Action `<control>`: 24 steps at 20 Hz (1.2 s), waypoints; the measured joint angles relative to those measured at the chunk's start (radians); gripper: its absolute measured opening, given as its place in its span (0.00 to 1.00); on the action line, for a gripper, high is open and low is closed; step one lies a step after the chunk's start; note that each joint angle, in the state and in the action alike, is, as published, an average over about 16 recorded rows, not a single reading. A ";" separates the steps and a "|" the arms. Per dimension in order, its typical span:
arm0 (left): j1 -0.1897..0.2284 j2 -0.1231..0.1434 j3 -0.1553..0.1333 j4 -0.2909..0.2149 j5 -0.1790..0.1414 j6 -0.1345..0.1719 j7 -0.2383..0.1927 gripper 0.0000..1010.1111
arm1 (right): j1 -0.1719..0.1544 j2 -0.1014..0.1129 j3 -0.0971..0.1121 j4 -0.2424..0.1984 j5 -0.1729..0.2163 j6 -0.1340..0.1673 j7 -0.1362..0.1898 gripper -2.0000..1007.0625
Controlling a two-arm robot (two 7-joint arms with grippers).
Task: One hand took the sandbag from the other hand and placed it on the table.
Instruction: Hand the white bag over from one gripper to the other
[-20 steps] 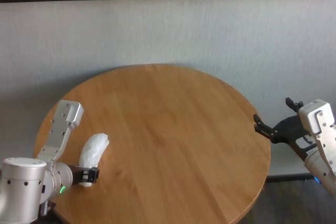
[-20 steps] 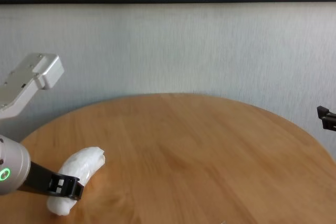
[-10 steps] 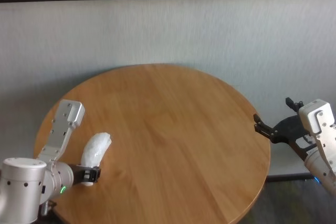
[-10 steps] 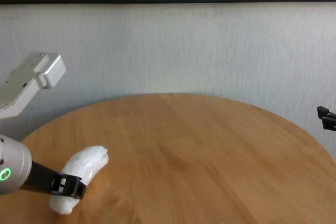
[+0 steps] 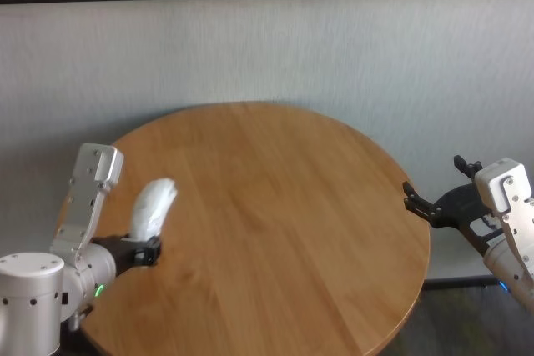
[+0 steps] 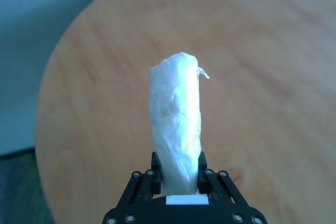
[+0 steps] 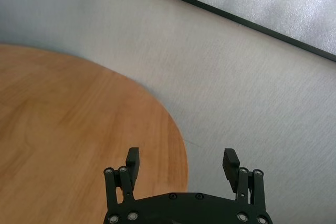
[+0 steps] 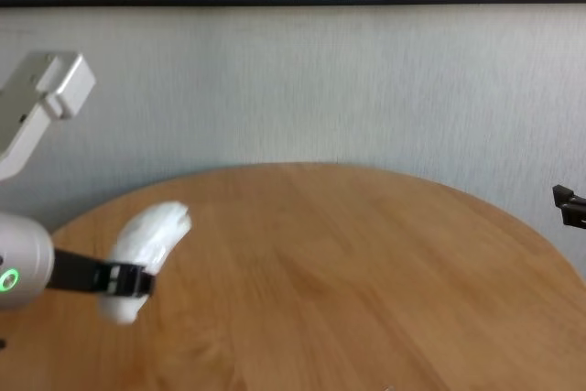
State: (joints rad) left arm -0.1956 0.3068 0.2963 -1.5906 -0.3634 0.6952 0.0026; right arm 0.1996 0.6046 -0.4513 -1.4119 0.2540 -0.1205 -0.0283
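Gripping white sandbag [image 5: 153,208] at its lower end, left gripper [image 5: 143,252] sits lower left of head view, jaws clamped on pouch. Sandbag raised clear of round wood worktop [image 5: 275,223], free end tilted up and away. Right gripper [image 5: 432,195] at right edge of frame, beside worktop rim, jaws wide, holding nothing.

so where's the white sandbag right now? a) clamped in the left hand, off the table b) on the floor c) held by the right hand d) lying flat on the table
a: the left hand is shut on the near end of the sandbag, which sticks up above the table, while the right hand is open and empty by the table's right edge.
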 joint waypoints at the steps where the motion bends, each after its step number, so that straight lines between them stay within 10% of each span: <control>1: -0.002 0.001 0.001 0.001 0.002 -0.017 -0.012 0.39 | 0.000 0.000 0.000 0.000 0.000 0.000 0.000 0.99; 13: -0.070 0.030 0.070 0.050 0.041 -0.210 -0.207 0.39 | 0.000 0.000 0.000 0.000 0.000 0.000 0.000 0.99; 24: -0.127 0.036 0.127 0.067 0.060 -0.287 -0.337 0.39 | 0.000 0.000 0.000 0.000 0.000 0.000 0.000 0.99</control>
State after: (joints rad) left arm -0.3231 0.3424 0.4229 -1.5232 -0.3035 0.4084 -0.3345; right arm 0.1996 0.6046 -0.4513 -1.4119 0.2540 -0.1205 -0.0283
